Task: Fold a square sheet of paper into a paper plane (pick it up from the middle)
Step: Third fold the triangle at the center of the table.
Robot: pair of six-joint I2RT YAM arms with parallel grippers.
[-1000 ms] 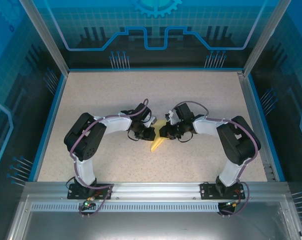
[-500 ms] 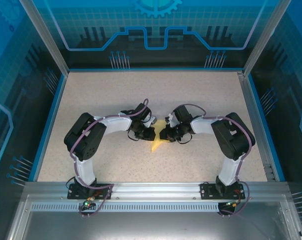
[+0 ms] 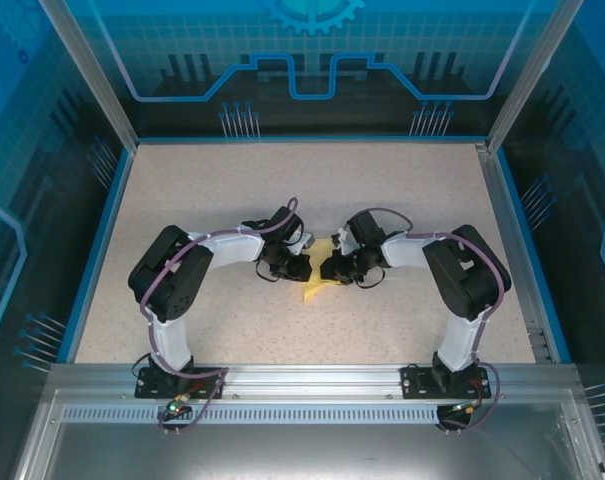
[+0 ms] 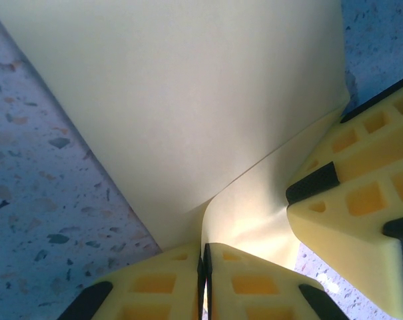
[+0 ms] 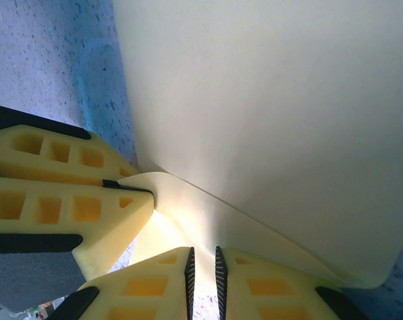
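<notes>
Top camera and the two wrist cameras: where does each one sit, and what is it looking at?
Top external: high above and behind the arms, looking down at the table; both arms show, left tool and right tool meeting at the yellow paper.
Left wrist: on the left arm, looking along its own shut fingers at the paper pinched between them.
Right wrist: on the right arm, close over the paper, its own fingers parted at the fold.
Shared: both wrist views show the paper and the other arm's tool.
</notes>
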